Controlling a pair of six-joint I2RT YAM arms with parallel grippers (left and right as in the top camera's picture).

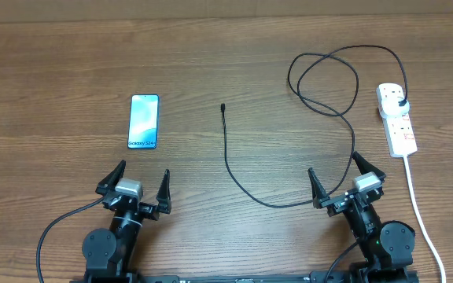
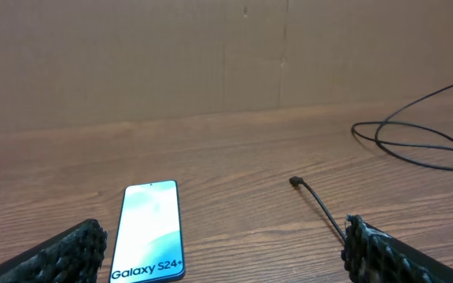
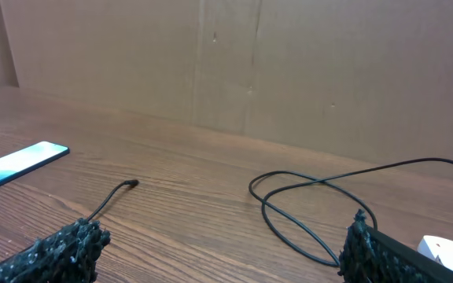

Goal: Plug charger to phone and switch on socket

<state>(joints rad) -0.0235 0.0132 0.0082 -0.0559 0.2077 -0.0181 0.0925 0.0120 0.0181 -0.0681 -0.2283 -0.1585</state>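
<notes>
A: Surface is a brown wood-grain table, with the grain running side to side. What of the room?

B: Only the wrist views show it. A plain brown board wall with upright seams stands at the table's far edge.

A: Task items from above. The phone lies flat, screen up, left of centre, just beyond the left gripper. The socket lies at the far right, and its white cord trails toward the near edge.

B: The charger has its white plug seated at the socket's far end. Its cable loops, runs down between the fingers of the right gripper as seen from above, then curves up to the connector tip. The tip lies on bare wood, well apart from the phone.

A: Only the overhead view shows that plug. The left wrist view shows the phone's lettering up close. The right wrist view catches just a corner of the socket.

B: Both pairs of fingers are spread wide, and neither clasps anything. Whether the cable touches the right pair cannot be told.
</notes>
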